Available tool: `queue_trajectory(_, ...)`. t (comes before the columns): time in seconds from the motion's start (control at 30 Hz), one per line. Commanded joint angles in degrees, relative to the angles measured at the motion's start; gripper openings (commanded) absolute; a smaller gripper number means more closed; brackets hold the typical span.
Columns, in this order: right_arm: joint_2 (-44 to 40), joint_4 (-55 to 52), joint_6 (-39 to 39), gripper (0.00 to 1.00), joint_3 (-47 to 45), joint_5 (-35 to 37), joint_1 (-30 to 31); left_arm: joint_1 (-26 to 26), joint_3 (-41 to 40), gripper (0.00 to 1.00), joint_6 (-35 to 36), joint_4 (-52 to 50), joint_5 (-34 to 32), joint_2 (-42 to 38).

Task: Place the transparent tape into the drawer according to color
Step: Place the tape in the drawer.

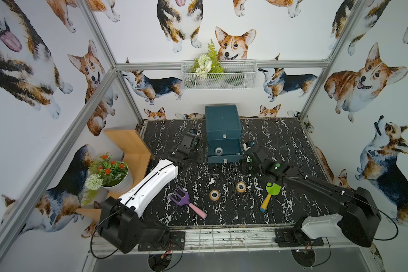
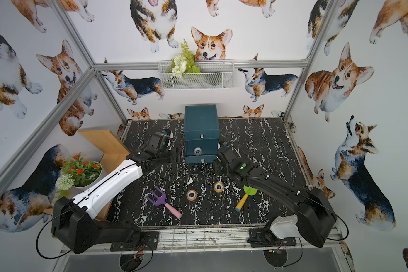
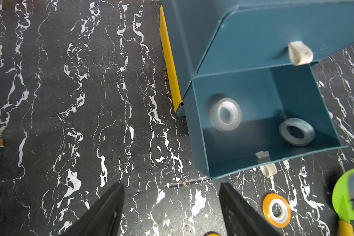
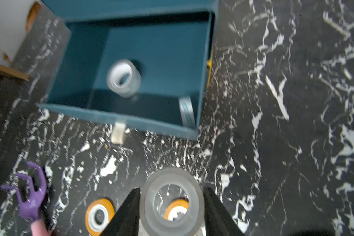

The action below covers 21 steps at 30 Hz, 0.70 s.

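My right gripper (image 4: 172,192) is shut on a clear grey-white transparent tape roll (image 4: 172,201), held just off the right front corner of the open blue drawer (image 1: 224,160). Two clear rolls sit inside the drawer: one (image 4: 124,78) near the middle, one (image 3: 296,131) at the right wall. Two orange rolls (image 1: 214,195) (image 1: 241,187) lie on the black marble table in front. My left gripper (image 3: 172,204) is open and empty, hovering left of the drawer (image 3: 198,126).
The blue cabinet (image 1: 223,117) stands at the table's back middle, its upper drawer shut. A purple toy rake (image 1: 184,202) lies front left and a green toy trowel (image 1: 270,193) front right, under my right arm. A wooden shelf (image 1: 130,143) and a flower pot (image 1: 118,181) stand at the left.
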Motion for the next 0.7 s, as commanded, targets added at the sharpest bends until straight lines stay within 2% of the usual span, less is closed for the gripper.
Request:
queue_trajectory(0.0,4.25,2.12,-3.66,0.45,6.16,0.04,0.03,0.32,-0.38,0.79,0.18,0.7,-0.12,-0.23)
queue_trajectory(0.13,12.24,4.57,-5.95,0.45,12.88,1.07,-0.38,0.51,-0.63,0.79,0.01,0.92,0.27,-0.27)
queue_trajectory(0.33,19.58,6.41,-7.48,0.45,18.12,1.93,-0.76,0.59,-0.78,0.79,0.08,1.0,0.59,-0.3)
queue_trajectory(0.53,22.56,6.3,-7.58,0.47,18.81,2.01,-0.85,0.59,-0.82,0.79,0.38,1.06,1.02,-0.26)
queue_trajectory(0.67,23.3,6.49,-7.61,0.54,19.34,1.38,-0.94,0.59,-0.8,0.79,0.45,1.19,1.48,-0.04)
